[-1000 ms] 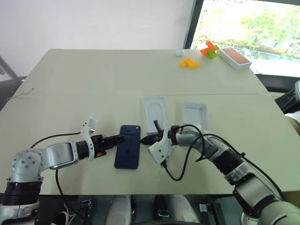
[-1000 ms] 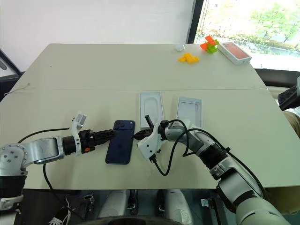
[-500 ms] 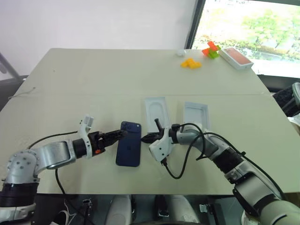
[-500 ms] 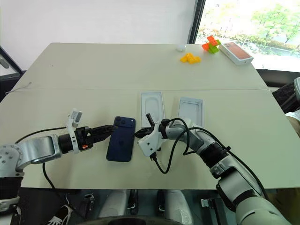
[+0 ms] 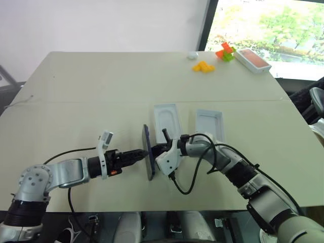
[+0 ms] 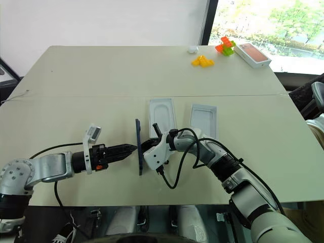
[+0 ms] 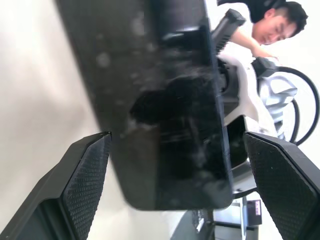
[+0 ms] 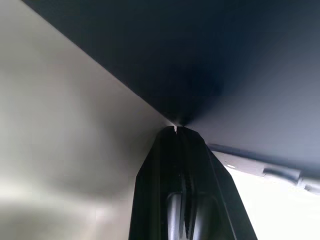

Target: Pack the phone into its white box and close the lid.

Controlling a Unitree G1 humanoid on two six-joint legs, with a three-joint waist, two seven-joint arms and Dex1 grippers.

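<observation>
head views: the phone (image 5: 148, 152) is standing on its long edge on the table (image 5: 101, 96), just in front of the thin white tray (image 5: 168, 120), with a second white tray-like piece (image 5: 209, 124) beside that. the right gripper (image 5: 154, 150), fingers pressed together, is propping it from the right; the left gripper (image 5: 143, 152) is facing it from the left.

left wrist view: the fingers (image 7: 75, 192) are standing wide apart, straddling the phone's (image 7: 165, 115) end without clamping it. closing squarely on the long edges looks wise.

right wrist view: the shut tips (image 8: 176, 131) are touching the phone (image 8: 200, 60); keeping that prop steady should prevent toppling.
</observation>
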